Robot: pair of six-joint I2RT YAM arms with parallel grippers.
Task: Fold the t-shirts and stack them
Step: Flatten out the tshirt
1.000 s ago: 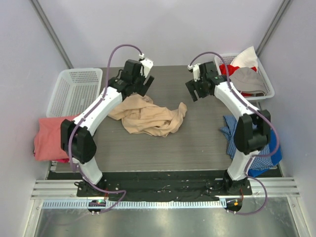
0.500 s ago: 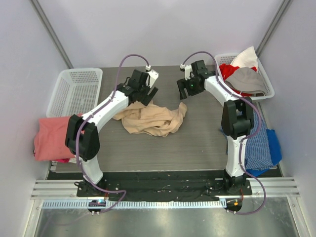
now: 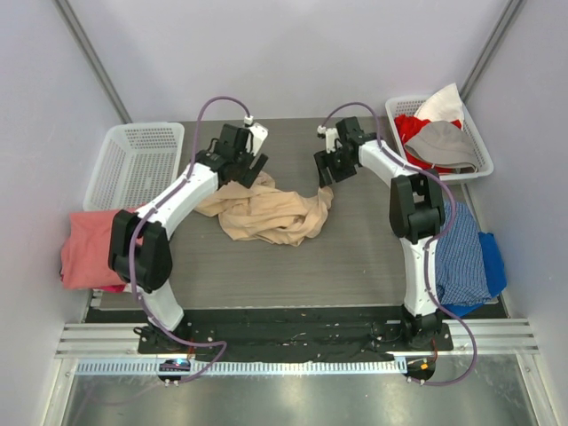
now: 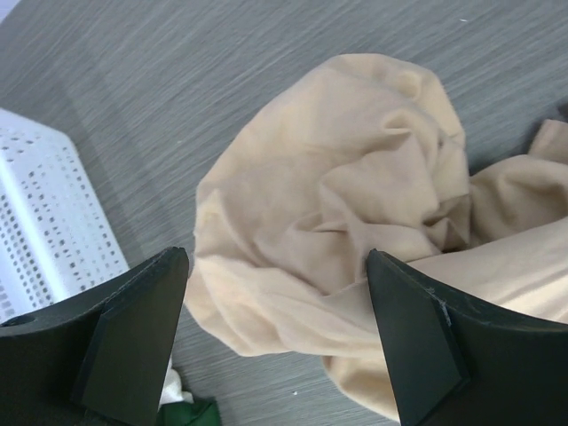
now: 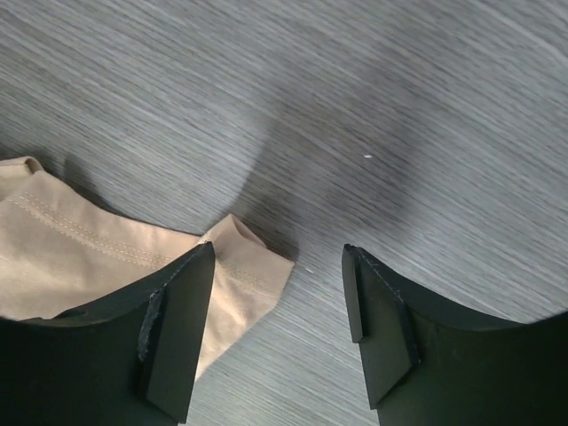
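Note:
A tan t-shirt (image 3: 271,213) lies crumpled in the middle of the table. My left gripper (image 3: 251,175) hovers open over its far left bulge, which fills the left wrist view (image 4: 337,204) between the wide-open jaws. My right gripper (image 3: 323,175) is open above the shirt's far right corner, whose hemmed tip (image 5: 244,266) lies beside the left finger (image 5: 173,328), not pinched. A salmon-pink t-shirt (image 3: 89,248) lies folded off the table's left edge.
A white empty basket (image 3: 133,164) stands at the far left. A second white basket (image 3: 475,142) at the far right holds red, grey and white clothes. A blue checked cloth (image 3: 461,257) hangs at the right edge by my right arm.
Both grippers have come down and inward toward the tan shirt. The right one swung left to the shirt's right corner; the left one settled over its left bulge.

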